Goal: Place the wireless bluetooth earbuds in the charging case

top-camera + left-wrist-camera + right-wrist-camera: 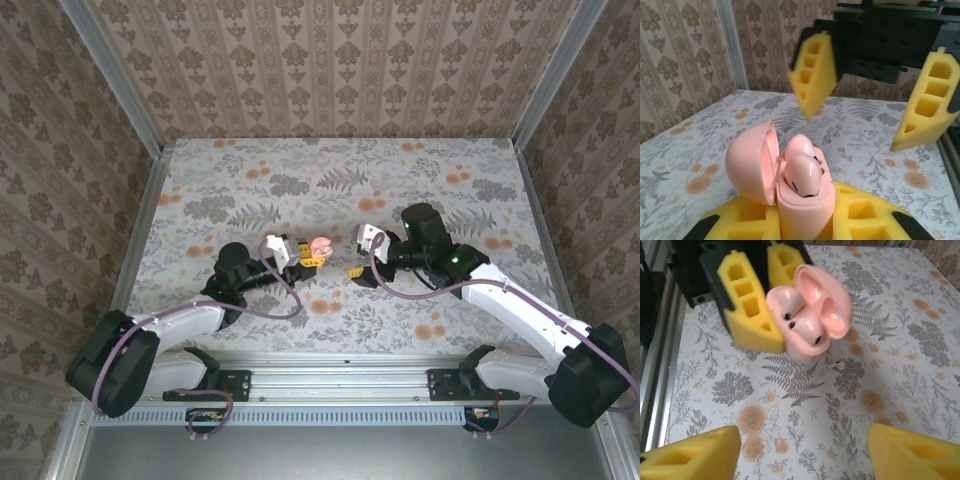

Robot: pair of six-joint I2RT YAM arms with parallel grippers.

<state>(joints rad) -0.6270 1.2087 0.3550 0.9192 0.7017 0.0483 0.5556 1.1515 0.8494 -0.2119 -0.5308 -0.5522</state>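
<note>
Left end effector [767,285]: clenched on the charging case [805,205], yellow pads on either side of its lower body. The case looks lifted clear of the desk [250,190], around mid-desk.

Right end effector [872,95]: released, jaws spread wide, nothing between them.

Case state: lid [747,165] hinged open. Both earbuds [802,175] sit in their wells, side by side, rounded ends up. They look fully seated, though depth is hard to confirm.

Key relation: the case lies straight ahead of the right end effector, a short gap apart, roughly on its centre line. The body's long axis stands about upright in the left pads. The lid leans off to one side, and the open mouth is turned partly toward the right end effector. The right arm is the free one, and near.

Pose: both arms reach forward, well above the desk, wrists turned inward so the two end effectors face each other.

Judgement: insertion appears done; closing the lid is the likely remainder.

Also noted: a small pale speck [840,365] on the desk below the case, too small to identify.
</note>
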